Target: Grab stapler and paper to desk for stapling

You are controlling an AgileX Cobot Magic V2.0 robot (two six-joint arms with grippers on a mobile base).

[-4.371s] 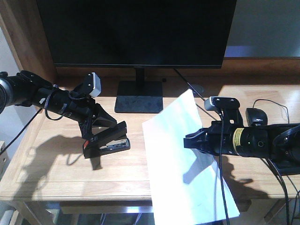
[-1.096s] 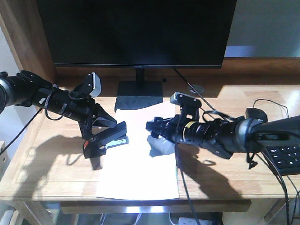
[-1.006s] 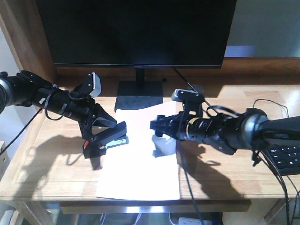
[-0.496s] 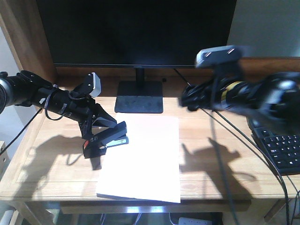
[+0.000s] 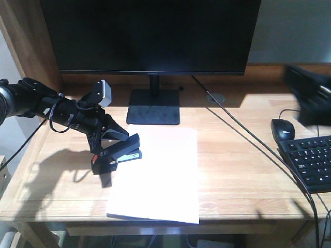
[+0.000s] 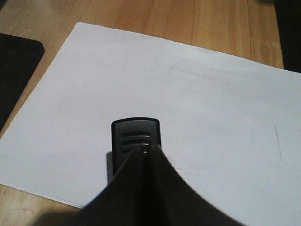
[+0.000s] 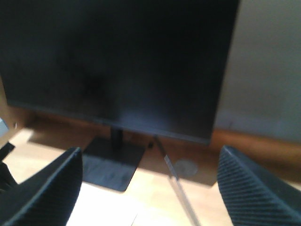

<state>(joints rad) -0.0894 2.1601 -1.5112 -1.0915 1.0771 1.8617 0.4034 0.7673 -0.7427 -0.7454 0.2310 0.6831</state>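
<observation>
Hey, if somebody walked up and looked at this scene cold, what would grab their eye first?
The big black monitor fills the back of the desk. In front of it, the white paper lies flat in bright light. At its left edge the left end effector grips the stapler, whose nose sits over the sheet.
</observation>
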